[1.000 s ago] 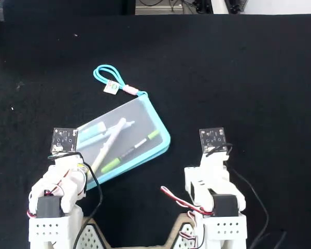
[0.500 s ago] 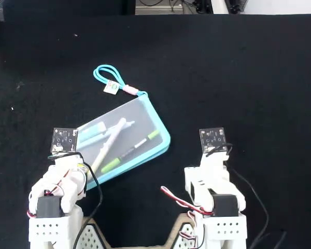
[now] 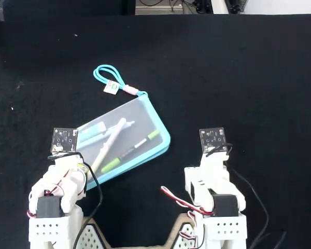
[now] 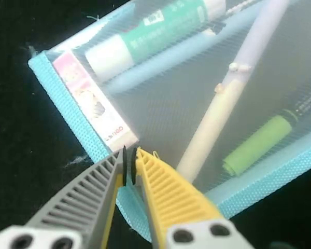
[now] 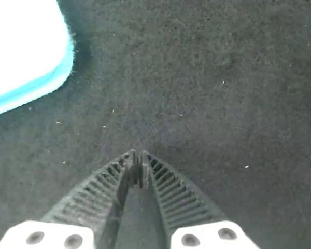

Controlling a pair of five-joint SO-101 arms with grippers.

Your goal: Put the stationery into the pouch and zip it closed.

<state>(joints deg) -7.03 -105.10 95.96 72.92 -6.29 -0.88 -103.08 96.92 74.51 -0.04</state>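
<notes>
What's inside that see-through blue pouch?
Through the pouch mesh: a green-and-white tube, a long pale pen, a green-capped marker and a pink-labelled eraser. The left hand covers its near corner.

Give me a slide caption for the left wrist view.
Shut left hand at a corner of the blue mesh pouch, stationery visible inside.
</notes>
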